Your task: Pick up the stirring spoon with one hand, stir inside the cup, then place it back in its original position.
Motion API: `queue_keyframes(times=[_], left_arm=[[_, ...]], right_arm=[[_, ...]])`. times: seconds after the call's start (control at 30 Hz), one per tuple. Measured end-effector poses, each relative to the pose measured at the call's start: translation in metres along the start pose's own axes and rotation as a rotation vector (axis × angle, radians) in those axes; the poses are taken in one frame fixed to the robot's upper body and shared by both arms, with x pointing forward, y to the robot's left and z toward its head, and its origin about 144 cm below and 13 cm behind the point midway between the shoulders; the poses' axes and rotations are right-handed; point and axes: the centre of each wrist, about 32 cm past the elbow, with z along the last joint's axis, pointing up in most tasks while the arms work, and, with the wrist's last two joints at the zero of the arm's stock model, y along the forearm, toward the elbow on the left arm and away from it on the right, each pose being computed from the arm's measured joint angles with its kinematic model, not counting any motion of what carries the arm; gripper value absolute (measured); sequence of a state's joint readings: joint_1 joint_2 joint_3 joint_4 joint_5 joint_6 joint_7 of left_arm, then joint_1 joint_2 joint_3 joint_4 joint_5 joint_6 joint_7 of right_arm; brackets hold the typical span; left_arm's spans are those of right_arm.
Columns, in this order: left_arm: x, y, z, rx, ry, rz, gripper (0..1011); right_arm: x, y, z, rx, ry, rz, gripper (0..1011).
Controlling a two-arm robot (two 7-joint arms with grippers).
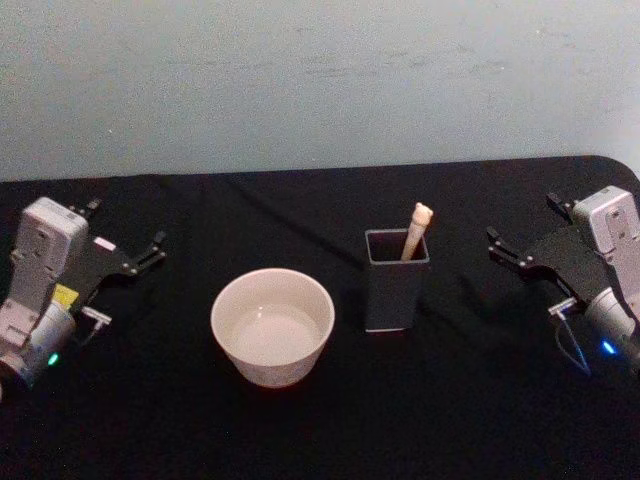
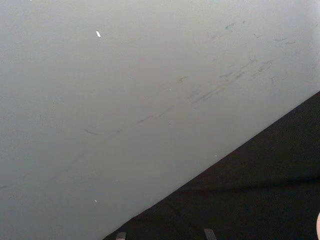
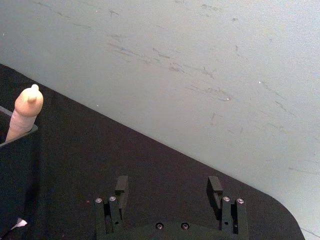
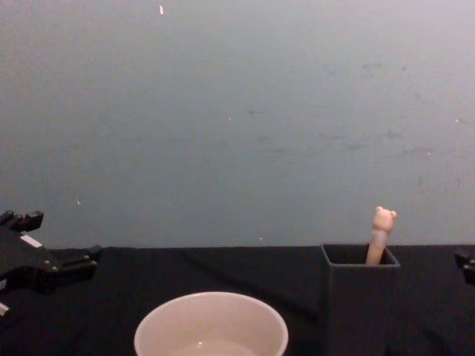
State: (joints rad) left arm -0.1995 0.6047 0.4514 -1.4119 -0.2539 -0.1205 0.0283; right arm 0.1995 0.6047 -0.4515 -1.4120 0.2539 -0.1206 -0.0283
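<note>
We see the stirring spoon (image 1: 417,228) standing in the dark grey holder (image 1: 396,285). Its pale handle leans against the holder's far right corner, and the little bear head sticks out over the top. The bowl of the spoon is hidden down inside.

The cup (image 1: 272,325) sits on the black table (image 1: 320,430), just beside the holder on the robot's left. They do not touch. The cup may have a little water in it, but we can't be sure.

The left gripper (image 1: 125,222) is held up at the left side of the table, well away from the cup. Its fingers are spread apart and hold nothing.

The right gripper (image 1: 523,218) is held up at the right side, well away from the holder. In the right wrist view its two fingers (image 3: 121,185) are wide apart with bare table between them, and the bear head shows off to one side.
</note>
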Motion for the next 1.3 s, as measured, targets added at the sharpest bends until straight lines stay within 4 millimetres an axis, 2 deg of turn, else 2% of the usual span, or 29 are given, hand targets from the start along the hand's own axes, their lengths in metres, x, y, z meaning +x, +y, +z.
queue_keyframes(times=[1.3], left_arm=[[0.0000, 0.0000, 0.0000, 0.000, 0.000, 0.000, 1001]], right_arm=[[0.0000, 0.0000, 0.0000, 0.000, 0.000, 0.000, 1002]])
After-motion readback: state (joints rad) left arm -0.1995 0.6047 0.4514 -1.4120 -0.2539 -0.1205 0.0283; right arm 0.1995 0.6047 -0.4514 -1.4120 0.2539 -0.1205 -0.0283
